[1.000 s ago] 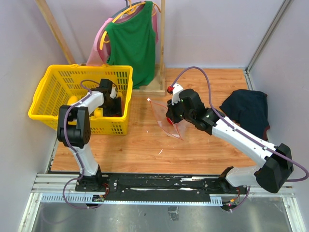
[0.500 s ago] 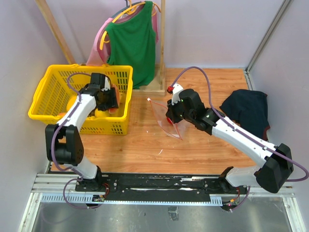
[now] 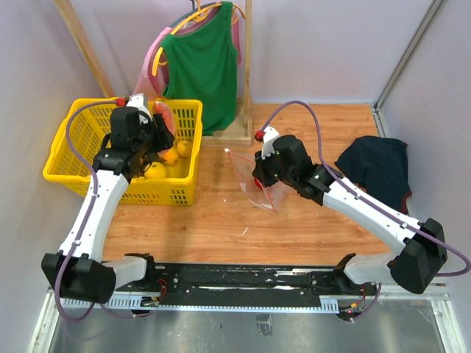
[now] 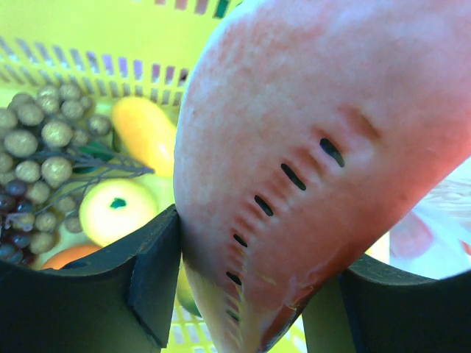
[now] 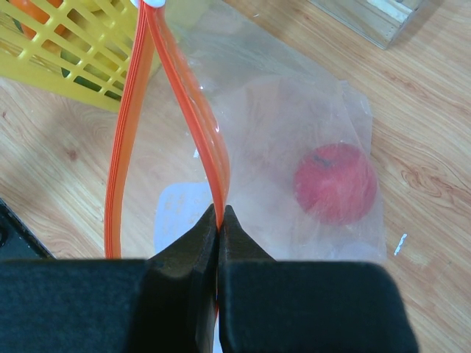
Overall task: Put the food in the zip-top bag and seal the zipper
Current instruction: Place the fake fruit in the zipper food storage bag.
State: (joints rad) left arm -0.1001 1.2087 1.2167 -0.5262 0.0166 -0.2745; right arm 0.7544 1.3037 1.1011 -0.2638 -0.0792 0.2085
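Left pincer (image 4: 254, 287) clamped on watermelon slice (image 4: 309, 147), which blocks much of the yellow basket (image 4: 110, 29). Right pincer (image 5: 219, 220) pinches zipper (image 5: 188, 95). Right wrist view shows red fruit (image 5: 335, 182) inside zip-top bag (image 5: 294, 110).

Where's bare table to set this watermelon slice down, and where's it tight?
Free: bare wood between the yellow basket and the zip-top bag, running along the near edge. Crowded: inside the basket, and from the bag to the navy cloth, where the right arm stretches.

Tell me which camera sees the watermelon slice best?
Left wrist view: the watermelon slice fills it, seeds showing. The top view shows just a small pink bit over the yellow basket. The right wrist view misses it.
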